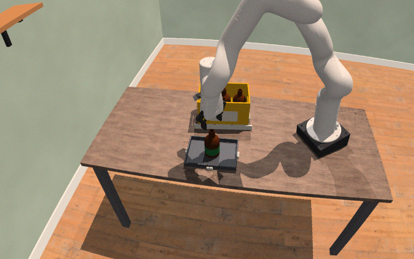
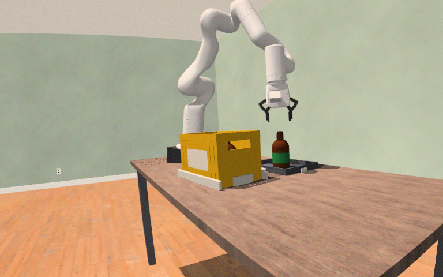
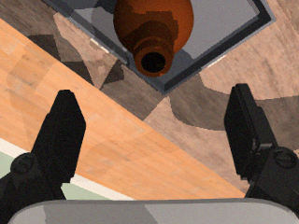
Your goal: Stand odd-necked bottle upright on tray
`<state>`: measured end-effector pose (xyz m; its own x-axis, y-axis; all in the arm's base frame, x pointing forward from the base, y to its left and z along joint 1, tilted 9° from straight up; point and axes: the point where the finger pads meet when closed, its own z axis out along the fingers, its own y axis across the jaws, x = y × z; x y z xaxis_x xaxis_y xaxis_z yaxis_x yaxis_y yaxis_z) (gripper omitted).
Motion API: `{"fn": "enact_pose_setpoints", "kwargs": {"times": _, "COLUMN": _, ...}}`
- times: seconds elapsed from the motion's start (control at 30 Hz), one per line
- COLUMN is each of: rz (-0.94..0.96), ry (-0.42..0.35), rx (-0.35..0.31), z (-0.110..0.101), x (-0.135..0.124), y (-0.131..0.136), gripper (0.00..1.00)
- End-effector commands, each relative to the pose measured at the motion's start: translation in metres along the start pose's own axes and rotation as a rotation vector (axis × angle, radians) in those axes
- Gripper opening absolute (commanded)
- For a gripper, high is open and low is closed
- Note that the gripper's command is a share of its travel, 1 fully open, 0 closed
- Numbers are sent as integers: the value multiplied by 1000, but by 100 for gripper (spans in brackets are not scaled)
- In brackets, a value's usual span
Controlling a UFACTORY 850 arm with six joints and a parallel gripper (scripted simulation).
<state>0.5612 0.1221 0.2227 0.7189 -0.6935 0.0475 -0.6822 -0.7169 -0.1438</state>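
Note:
A brown bottle with a green label [image 1: 212, 142] [image 2: 280, 157] [image 3: 154, 21] stands upright on the dark grey tray [image 1: 228, 150] [image 2: 295, 169] [image 3: 224, 28]. My gripper [image 1: 211, 122] [image 2: 279, 120] [image 3: 152, 105] is open and empty, with its fingertips above the bottle's mouth and not touching it. The yellow crate [image 1: 244, 113] [image 2: 240, 164] stands level on the table behind the tray. Brown bottles stand inside it; one [image 1: 239, 97] shows at the right, and parts of others show beside the arm. The arm and crate walls hide the rest, so I cannot count them.
White rails [image 1: 224, 126] [image 2: 199, 179] lie along the crate's foot. Small white blocks [image 1: 209, 168] [image 2: 304, 169] sit at the tray's outer edges. The tray is near the table's front edge in the top view. The arm's black base [image 1: 320, 148] [image 2: 173, 154] is to the right there.

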Motion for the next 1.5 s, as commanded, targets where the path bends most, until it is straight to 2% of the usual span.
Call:
{"fn": "enact_pose_setpoints", "kwargs": {"times": 0.0, "rz": 0, "ry": 1, "rx": 2, "z": -12, "x": 0, "y": -1, "gripper": 100}}
{"fn": "enact_pose_setpoints", "kwargs": {"times": 0.43, "rz": 0, "ry": 1, "rx": 2, "z": -30, "x": 0, "y": -1, "gripper": 100}}
{"fn": "enact_pose_setpoints", "kwargs": {"times": 0.83, "rz": 0, "ry": 1, "rx": 2, "z": -33, "x": 0, "y": -1, "gripper": 100}}
{"fn": "enact_pose_setpoints", "kwargs": {"times": 0.87, "rz": 0, "ry": 1, "rx": 2, "z": -33, "x": 0, "y": -1, "gripper": 0}}
{"fn": "enact_pose_setpoints", "kwargs": {"times": 1.47, "rz": 0, "ry": 1, "rx": 2, "z": -33, "x": 0, "y": -1, "gripper": 0}}
